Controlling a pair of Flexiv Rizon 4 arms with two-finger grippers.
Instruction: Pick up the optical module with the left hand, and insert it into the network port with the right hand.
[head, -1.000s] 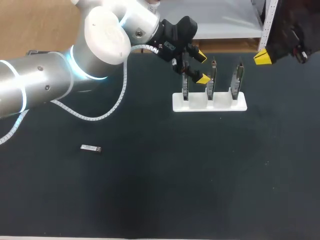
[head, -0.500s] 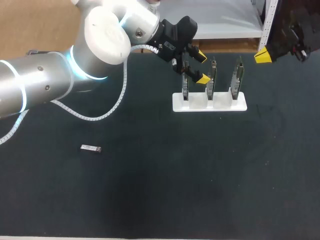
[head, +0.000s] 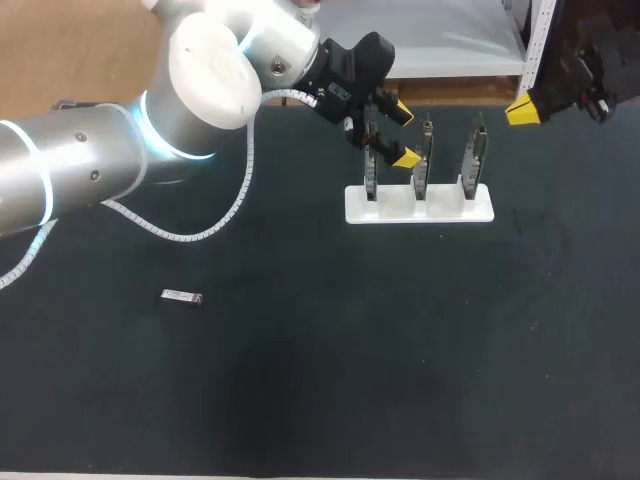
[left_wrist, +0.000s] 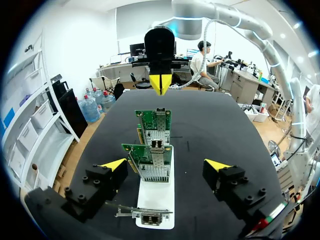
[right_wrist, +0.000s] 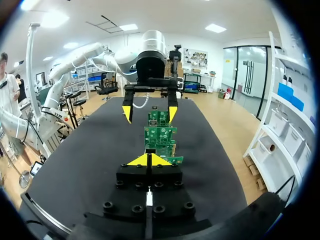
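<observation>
We are holding our left tool (head: 402, 134) wide open with nothing in it, hovering at the left end of a white holder (head: 420, 212) that is standing on the dark surface (head: 400, 350). Three green circuit cards (head: 424, 155) are standing upright in that holder in a row, each showing a metal port at its edge. In the left wrist view the row is running straight ahead of the tool. The nearest card is sitting low between the spread fingers, and neither finger is touching it. Our right tool (right_wrist: 148, 160) is hanging beyond the right end of the holder, facing the left tool along the row. Its two yellow tips are pressing together and gripping nothing. The optical module (head: 182, 296), a small silvery bar, is lying flat on the surface toward the left side. It is resting well apart from the holder and from both tools, out in the open below the left arm (head: 90, 170), which is coming in from the left and reaching toward the cards.
</observation>
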